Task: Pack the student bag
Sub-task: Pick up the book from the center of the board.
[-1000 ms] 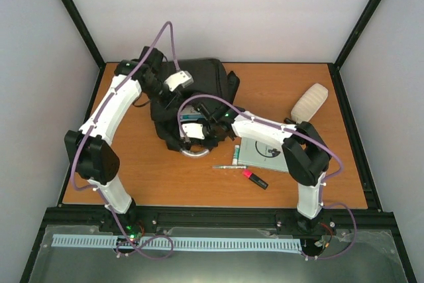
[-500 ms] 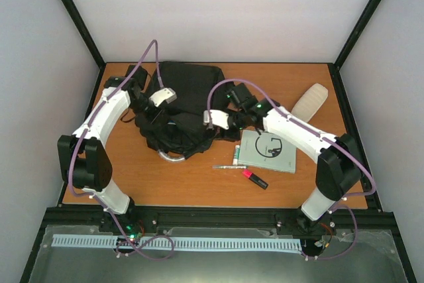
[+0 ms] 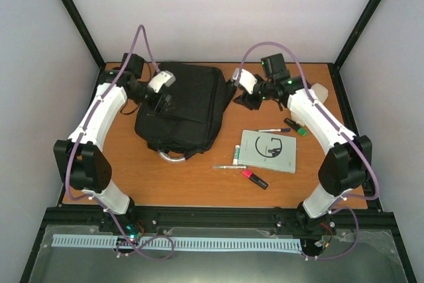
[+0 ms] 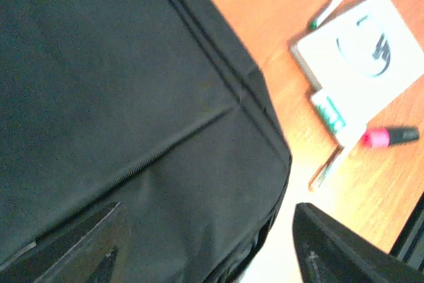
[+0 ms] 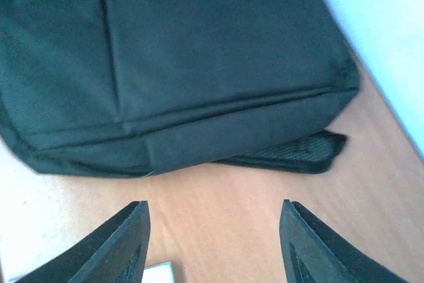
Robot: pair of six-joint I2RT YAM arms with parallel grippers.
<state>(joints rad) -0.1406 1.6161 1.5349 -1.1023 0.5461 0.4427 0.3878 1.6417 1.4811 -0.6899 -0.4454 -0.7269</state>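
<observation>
Right fingers (image 5: pixel 122 243) retreated from one student bag (image 3: pixel 182 104).

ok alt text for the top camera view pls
A black bag lies flat on a wooden table, the left pincer over its left side, the right pincer beside its right edge. A notebook, pens and markers lie right of it.

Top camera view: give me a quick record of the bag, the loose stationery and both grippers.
student bag: lying flat on the table
left gripper: open, over the bag
right gripper: open, over bare table beside the bag
notebook: on the table, right of the bag
pink highlighter: near side of the notebook
green highlighter: far side of the notebook
</observation>
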